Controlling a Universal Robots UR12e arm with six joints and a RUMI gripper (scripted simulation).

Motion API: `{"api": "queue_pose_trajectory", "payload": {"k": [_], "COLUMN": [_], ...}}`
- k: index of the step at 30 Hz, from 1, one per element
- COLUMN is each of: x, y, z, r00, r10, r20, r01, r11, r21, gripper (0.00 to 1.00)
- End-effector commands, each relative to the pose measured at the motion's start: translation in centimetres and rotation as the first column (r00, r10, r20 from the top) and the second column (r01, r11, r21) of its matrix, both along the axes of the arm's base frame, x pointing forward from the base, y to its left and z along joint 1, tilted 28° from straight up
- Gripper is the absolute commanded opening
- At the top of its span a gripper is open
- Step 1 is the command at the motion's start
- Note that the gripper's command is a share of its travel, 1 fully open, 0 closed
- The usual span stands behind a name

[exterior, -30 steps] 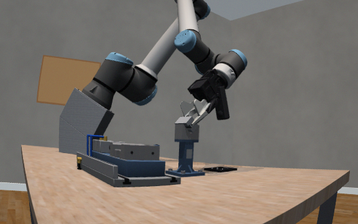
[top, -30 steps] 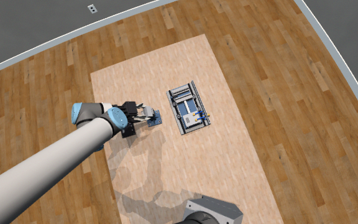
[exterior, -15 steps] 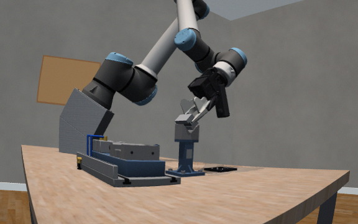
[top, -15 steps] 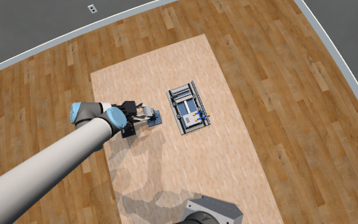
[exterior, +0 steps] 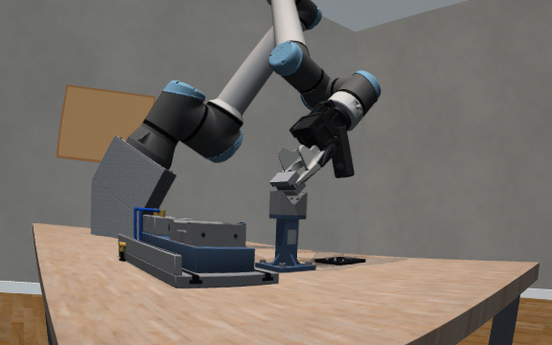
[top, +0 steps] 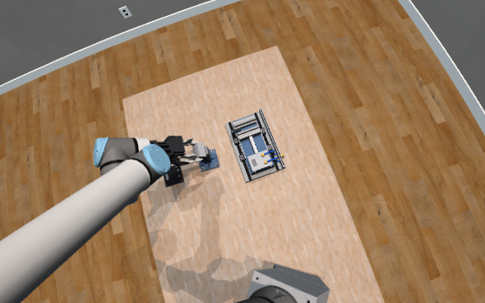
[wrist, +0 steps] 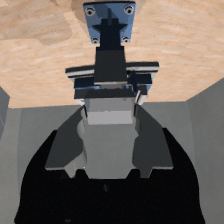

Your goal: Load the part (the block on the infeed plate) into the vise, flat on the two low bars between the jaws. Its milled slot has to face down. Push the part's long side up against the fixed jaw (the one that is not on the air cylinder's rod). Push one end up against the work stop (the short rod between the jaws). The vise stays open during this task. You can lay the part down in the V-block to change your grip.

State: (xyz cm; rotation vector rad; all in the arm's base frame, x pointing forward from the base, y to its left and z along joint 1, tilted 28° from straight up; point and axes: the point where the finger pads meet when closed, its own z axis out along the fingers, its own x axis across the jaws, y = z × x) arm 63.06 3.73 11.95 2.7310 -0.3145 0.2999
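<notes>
The light grey part [top: 200, 150] [exterior: 284, 179] [wrist: 110, 110] is in my gripper [top: 197, 152] [exterior: 295, 178] [wrist: 110, 105], which is shut on it. The part is tilted and sits just above the V-block [exterior: 281, 205] [wrist: 111, 65], with a small gap showing in the exterior view. I cannot tell for sure which way its slot faces. The V-block stands on a blue post. The vise [top: 272, 139] [exterior: 223, 259] is open, with its low bars and jaws seen from above in the top view. No part lies between its jaws.
A black plate [top: 173, 177] [exterior: 339, 261] lies on the table near the V-block's blue foot [top: 210, 163] [exterior: 287, 266] [wrist: 109, 15]. Blue air hoses [top: 271, 160] [exterior: 136, 222] stick up at the vise's cylinder end. The robot's grey pedestal [top: 293, 279] [exterior: 118, 192] stands on the table.
</notes>
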Motion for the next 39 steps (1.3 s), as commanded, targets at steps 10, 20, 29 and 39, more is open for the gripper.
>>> {"api": "queue_pose_trajectory", "payload": {"k": [10,20,29,39], "x": [-0.14,-0.19,-0.21,-0.21], "y": [-0.24,-0.30,-0.32,-0.32], "z": [0.61,0.77,0.82,0.82], "r00": [1.000,1.000,1.000,1.000], "r10": [0.000,0.000,0.000,0.000], "r20": [0.001,0.001,0.001,0.001], "r01": [0.000,0.000,0.000,0.000], "r11": [1.000,1.000,1.000,1.000], "r21": [0.000,0.000,0.000,0.000], "gripper": [0.00,0.00,0.00,0.00]}}
